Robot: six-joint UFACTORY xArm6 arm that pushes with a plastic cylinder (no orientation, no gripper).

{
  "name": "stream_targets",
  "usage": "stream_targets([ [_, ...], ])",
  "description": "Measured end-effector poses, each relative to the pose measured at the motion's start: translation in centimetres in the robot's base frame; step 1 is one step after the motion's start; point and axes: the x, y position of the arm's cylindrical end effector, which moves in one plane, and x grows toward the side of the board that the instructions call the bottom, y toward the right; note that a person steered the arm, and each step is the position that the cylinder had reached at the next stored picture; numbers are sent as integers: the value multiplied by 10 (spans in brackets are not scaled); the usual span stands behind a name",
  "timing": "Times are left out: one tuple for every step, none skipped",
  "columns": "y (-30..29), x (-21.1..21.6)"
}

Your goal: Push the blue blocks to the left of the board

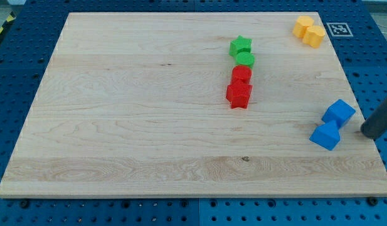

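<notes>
Honestly nothing to read here from my seat. No words, numbers or brand names on the pale wooden board (pixel 149 125) or on any of the coloured blocks. The only sign-like thing is a small white square tag with a black blocky fiducial pattern (pixel 338 29), sitting on the blue perforated table (pixel 369 56) just off the board's corner at the view's top right. It's a machine marker, not legible text.

On the tabletop (pixel 118 125), two blocks (pixel 332 124) sit touching near the frame's right edge, with my tip (pixel 371 134) just to their right. Four blocks (pixel 241 72) line up above centre. Two more (pixel 309 30), seemingly touching, occupy the upper right corner.
</notes>
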Motion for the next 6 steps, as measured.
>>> stream_targets([
  [5, -20],
  [-38, -21],
  [-42, -21],
  [-18, -21],
  [-18, -21],
  [2, -21],
])
